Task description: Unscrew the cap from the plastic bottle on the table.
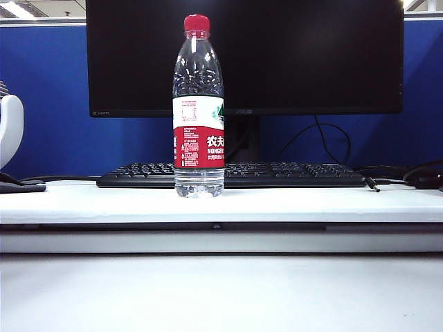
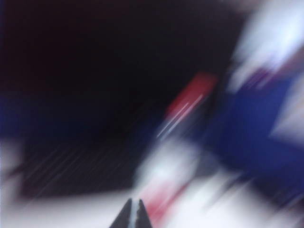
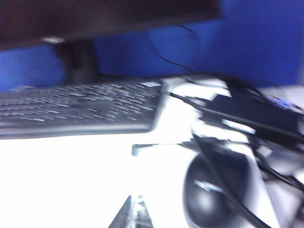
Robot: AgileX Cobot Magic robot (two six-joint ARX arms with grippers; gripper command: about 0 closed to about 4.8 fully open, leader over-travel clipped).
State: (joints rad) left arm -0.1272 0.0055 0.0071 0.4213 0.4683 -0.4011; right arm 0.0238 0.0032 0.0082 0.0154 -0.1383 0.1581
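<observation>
The left gripper [image 2: 133,211] shows only in its own wrist view, where its two dark fingers [image 2: 125,216] meet at a point, closed on nothing. That picture is heavily smeared; a red and white streak ahead of the tips is the plastic bottle [image 2: 183,135], tilted in the frame, apart from the fingers. The right gripper [image 3: 133,209] is likewise closed and empty, its tips pressed together above the white surface [image 3: 71,175], with a black mouse [image 3: 213,192] near it and the black keyboard [image 3: 76,107] further off (both blurred). Neither gripper appears in the exterior view.

There, the plastic bottle [image 1: 198,107] stands upright on the surface [image 1: 311,202], left of centre and just in front of the keyboard [image 1: 291,174]. The red cap [image 1: 196,23] sits on its neck. The label's lower band is red with white Chinese characters and the letters "NONGF" readable before the curve hides the rest; above it is a white band with a green mountain logo and small print too fine to read. Behind stands a dark monitor [image 1: 277,55], with a small logo on its lower bezel that cannot be made out.
</observation>
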